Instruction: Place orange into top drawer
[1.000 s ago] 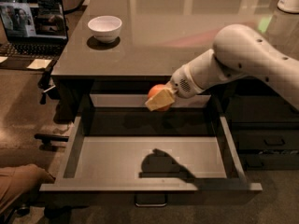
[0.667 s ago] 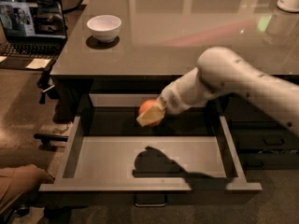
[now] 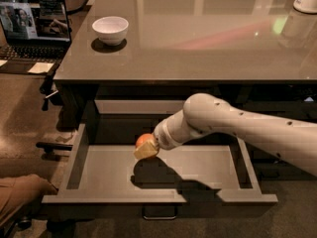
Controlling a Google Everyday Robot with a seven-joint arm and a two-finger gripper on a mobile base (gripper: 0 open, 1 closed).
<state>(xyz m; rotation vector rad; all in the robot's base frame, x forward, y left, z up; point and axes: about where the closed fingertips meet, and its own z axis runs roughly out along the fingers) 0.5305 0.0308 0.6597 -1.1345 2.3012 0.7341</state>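
The orange [image 3: 144,141] is small and round, and it sits between the pale fingers [image 3: 146,152] of my gripper [image 3: 145,147]. The gripper is shut on the orange and holds it low inside the open top drawer [image 3: 114,171], a little above the grey floor at its left-middle. My white arm [image 3: 233,125] reaches in from the right under the table's edge. The drawer's metal pull handle [image 3: 159,213] shows on its front. The gripper's shadow falls on the drawer floor just below it.
A white bowl [image 3: 110,29] stands on the glossy table top [image 3: 198,38] at the back left. A laptop [image 3: 34,26] is open at the far left. Narrower dark drawers [image 3: 292,165] sit to the right. A brown object [image 3: 22,197] lies at the lower left.
The arm has moved left and down, carrying the orange from just below the table edge deep into the open drawer. The orange stays in the gripper.
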